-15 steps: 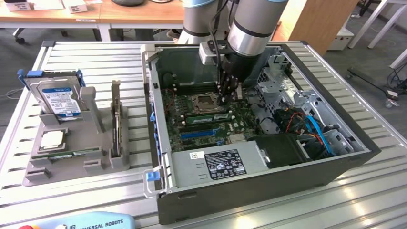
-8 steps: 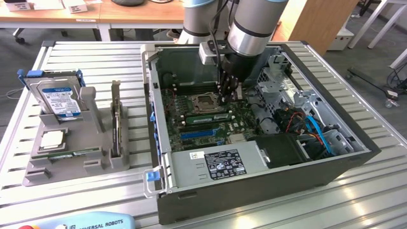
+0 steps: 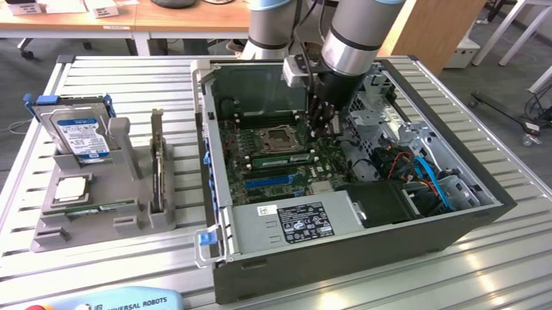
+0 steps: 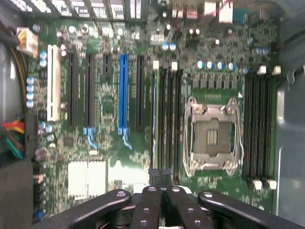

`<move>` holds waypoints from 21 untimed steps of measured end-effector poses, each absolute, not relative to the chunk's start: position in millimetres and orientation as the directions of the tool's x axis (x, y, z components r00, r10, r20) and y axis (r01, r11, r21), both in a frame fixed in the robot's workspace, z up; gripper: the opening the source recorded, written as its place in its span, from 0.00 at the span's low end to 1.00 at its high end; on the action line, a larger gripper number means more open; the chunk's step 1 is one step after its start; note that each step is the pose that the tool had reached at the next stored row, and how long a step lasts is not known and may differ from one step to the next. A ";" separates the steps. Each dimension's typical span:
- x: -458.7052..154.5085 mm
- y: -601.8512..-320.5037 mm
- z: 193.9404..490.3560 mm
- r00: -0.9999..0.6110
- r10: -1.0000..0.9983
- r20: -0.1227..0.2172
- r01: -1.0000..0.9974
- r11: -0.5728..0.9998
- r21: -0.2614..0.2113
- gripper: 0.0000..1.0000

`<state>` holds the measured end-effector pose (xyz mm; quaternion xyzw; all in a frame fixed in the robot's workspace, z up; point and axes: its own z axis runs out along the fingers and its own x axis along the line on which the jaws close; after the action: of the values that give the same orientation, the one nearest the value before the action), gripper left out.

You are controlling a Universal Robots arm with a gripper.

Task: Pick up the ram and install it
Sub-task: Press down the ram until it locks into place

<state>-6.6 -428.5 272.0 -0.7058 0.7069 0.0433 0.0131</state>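
Note:
A green ram (image 3: 278, 158) stick sits seated in a slot beside the empty processor socket (image 3: 280, 137) on the motherboard inside the open computer case (image 3: 483, 213). In the wrist view this ram (image 4: 153, 109) is a thin green strip along the edge of the black memory slots (image 4: 169, 119). My gripper (image 3: 324, 123) hangs inside the case above the board, just past the socket. The gripper (image 4: 161, 177) is shut, its fingertips pressed together over the near end of those slots with nothing visible between them. Another ram (image 3: 89, 210) stick lies on the grey holder (image 3: 52, 239).
The grey holder at the exterior view's left also carries a hard drive (image 3: 82, 132), a square silver processor (image 3: 71, 188) and an upright expansion card (image 3: 157, 161). Case walls, the power supply (image 3: 293, 223) and cable bundles (image 3: 423, 177) surround the board. Blue and black expansion slots (image 4: 123, 93) lie beside the memory slots.

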 end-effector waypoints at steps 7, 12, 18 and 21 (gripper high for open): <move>8.3 -428.5 272.0 -0.003 -0.997 -0.080 -0.999 0.000 0.043 0.10; 8.4 -428.5 271.6 -0.003 -0.997 -0.080 -0.999 0.000 0.043 0.10; 8.5 -428.5 262.2 -0.003 -0.997 -0.081 -0.999 0.000 0.043 0.10; 8.6 -428.5 258.2 -0.003 -0.997 -0.082 -0.999 0.000 0.043 0.10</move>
<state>8.6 -428.5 258.2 -0.7059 0.7068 0.0440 0.0138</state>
